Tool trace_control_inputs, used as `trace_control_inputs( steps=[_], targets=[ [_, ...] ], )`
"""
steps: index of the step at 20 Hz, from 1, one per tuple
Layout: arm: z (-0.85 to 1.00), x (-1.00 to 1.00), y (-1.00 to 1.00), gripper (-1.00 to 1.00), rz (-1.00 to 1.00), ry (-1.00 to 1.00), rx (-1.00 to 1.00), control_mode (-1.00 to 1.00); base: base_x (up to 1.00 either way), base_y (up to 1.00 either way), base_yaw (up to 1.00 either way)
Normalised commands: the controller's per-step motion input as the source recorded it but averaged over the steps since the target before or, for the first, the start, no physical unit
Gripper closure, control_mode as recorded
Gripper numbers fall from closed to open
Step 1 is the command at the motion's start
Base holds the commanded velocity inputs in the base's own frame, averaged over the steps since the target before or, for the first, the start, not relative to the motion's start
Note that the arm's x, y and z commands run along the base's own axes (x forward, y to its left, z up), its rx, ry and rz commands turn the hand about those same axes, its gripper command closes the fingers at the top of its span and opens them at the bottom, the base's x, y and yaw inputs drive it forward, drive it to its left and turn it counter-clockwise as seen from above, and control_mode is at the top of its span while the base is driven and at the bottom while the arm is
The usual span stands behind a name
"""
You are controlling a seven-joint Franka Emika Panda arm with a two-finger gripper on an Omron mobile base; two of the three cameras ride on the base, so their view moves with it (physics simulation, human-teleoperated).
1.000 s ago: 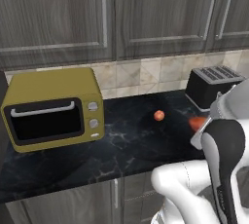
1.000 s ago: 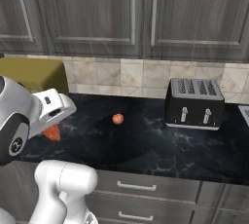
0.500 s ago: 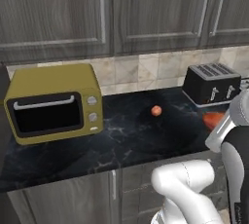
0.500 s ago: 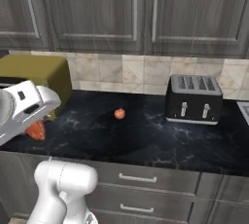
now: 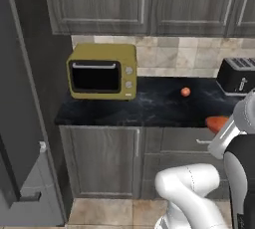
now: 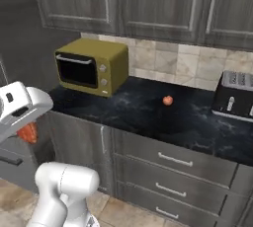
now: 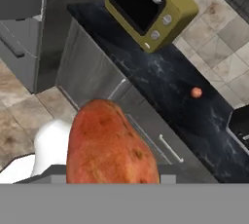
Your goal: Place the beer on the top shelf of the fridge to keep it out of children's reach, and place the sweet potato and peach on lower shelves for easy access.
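Nearest, in the hand view: elongated orange-red sweet potato (image 7: 109, 145), rough-skinned and tapered, rising from between the fingers and pinched there, carried in the air off the counter; fingertips themselves hidden behind the tuber. Same tuber seen as an orange end beside the white wrist in the left base view (image 5: 217, 123) and tucked under the white hand in the right base view (image 6: 27, 132).

Handling, as a judgement: firm, fairly dense, not fragile; skin dry and rough, hence little slip; grip best kept across the thick middle, since the tapered ends would tend to squirt out or swing.

Next out: dark marbled counter (image 5: 149, 111) over grey wood-grain base cabinets (image 5: 102, 161) with bar handles.

On the counter: small round orange-red peach (image 5: 185, 92), lying alone between the two appliances, well apart from both and from the hand; likely softer and easier to bruise than the tuber.

Further back: boxy olive-yellow microwave oven (image 5: 102, 70) with dark window, at the counter's left end; black slotted toaster (image 5: 237, 75) at its right.

Far left: tall grey fridge (image 5: 22, 118), its side and a pale-grey panel low down in sight; shelves not visible from here.

Behind all: beige tiled backsplash (image 5: 174, 58) and dark grey upper cabinets (image 5: 149, 1).
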Motion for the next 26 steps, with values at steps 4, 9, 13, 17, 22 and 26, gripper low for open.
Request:
trace_control_inputs(
  steps=[4, 9, 13, 17, 22, 26],
  targets=[
    [0.0, 0.0, 0.0, 1.0, 0.0, 0.0, 0.0, 1.0, -0.2, 0.0, 0.9],
    [0.0, 0.0, 0.0, 1.0, 0.0, 0.0, 0.0, 1.0, -0.14, 0.12, 0.84],
    [0.0, 0.0, 0.0, 1.0, 0.0, 0.0, 0.0, 1.0, -0.02, 0.54, 0.67],
    [0.0, 0.0, 0.0, 1.0, 0.0, 0.0, 0.0, 1.0, 0.22, 0.97, 0.4],
    [0.0, 0.0, 0.0, 1.0, 0.0, 0.0, 0.0, 1.0, 0.62, 1.0, 0.24],
    [0.0, 0.0, 0.0, 1.0, 0.0, 0.0, 0.0, 1.0, 0.77, 1.0, 0.14]
  ],
)
